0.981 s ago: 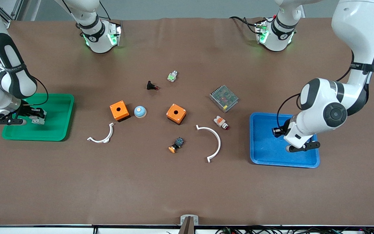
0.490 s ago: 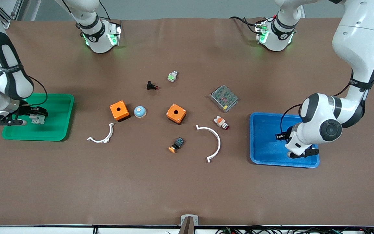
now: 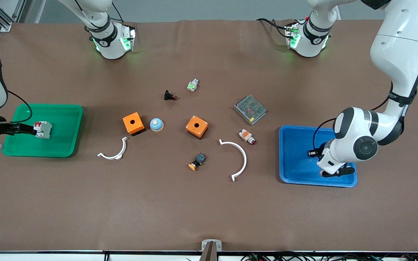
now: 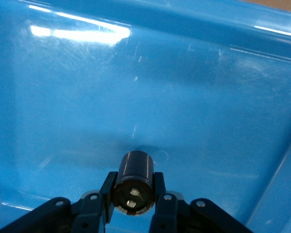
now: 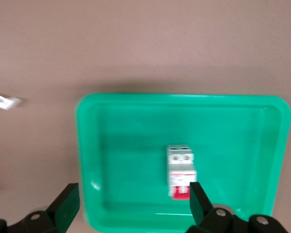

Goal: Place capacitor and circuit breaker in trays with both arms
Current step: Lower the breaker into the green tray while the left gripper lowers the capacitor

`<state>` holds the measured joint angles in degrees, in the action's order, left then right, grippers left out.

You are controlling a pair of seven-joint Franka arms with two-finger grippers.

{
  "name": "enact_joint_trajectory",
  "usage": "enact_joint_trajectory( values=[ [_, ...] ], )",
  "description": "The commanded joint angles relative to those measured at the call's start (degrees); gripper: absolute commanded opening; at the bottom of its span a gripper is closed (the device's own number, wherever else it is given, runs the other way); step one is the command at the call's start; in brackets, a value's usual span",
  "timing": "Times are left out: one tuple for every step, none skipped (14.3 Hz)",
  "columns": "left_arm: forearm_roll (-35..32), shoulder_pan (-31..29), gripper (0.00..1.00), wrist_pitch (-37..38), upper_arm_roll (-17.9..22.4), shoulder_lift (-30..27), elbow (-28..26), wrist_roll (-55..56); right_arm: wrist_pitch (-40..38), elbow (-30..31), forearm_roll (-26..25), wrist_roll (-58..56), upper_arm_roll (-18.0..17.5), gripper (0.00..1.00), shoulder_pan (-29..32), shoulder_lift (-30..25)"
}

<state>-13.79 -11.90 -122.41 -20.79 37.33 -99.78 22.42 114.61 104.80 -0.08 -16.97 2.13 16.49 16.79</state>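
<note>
The circuit breaker (image 3: 43, 129) lies in the tray (image 3: 64, 146) at the tabletop's (image 3: 209, 210) nine o'clock edge; the capacitor (image 4: 135, 182) is over the three o'clock bin (image 3: 296, 174).

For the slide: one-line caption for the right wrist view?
Open right tool above the green tray, circuit breaker lying released inside.

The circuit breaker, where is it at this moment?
The circuit breaker lies in the green tray at the right arm's end of the table, with the open right gripper above it, no longer holding it.
</note>
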Motion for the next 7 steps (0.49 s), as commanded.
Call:
enact_joint_trajectory(
  values=[
    [-1.33,-0.41,0.27,-0.37,-0.56,1.08,0.81,0.34,-3.25,-0.47,-0.72,7.1,0.16,1.0,-5.65,-3.07],
    [-1.33,-0.41,0.28,-0.37,-0.56,1.17,0.81,0.34,-4.91,-0.47,-0.72,10.17,0.16,1.0,-7.68,-4.21],
    [-1.42,-0.41,0.32,-0.37,-0.56,1.26,0.81,0.34,-6.15,-0.47,-0.72,11.16,0.16,1.0,-9.18,-5.18],
    [-1.33,-0.67,0.42,-0.37,-0.56,1.34,0.81,-0.01,-7.38,-0.56,-0.63,11.26,0.16,1.0,-10.41,-6.15],
    [-1.33,-0.84,0.7,-0.37,-0.56,1.26,0.9,0.08,-8.35,-0.65,-0.45,11.26,0.07,1.0,-10.86,-7.03],
    [-1.33,-0.85,1.0,-0.11,-0.56,1.0,0.99,-0.01,-9.75,-1.08,-0.28,11.26,-0.02,1.0,-11.3,-7.82],
    [-1.33,-1.02,1.0,0.15,-0.56,0.47,1.08,-0.01,-11.76,-1.87,0.07,11.26,-0.02,1.0,-12.08,-8.61]
  ],
)
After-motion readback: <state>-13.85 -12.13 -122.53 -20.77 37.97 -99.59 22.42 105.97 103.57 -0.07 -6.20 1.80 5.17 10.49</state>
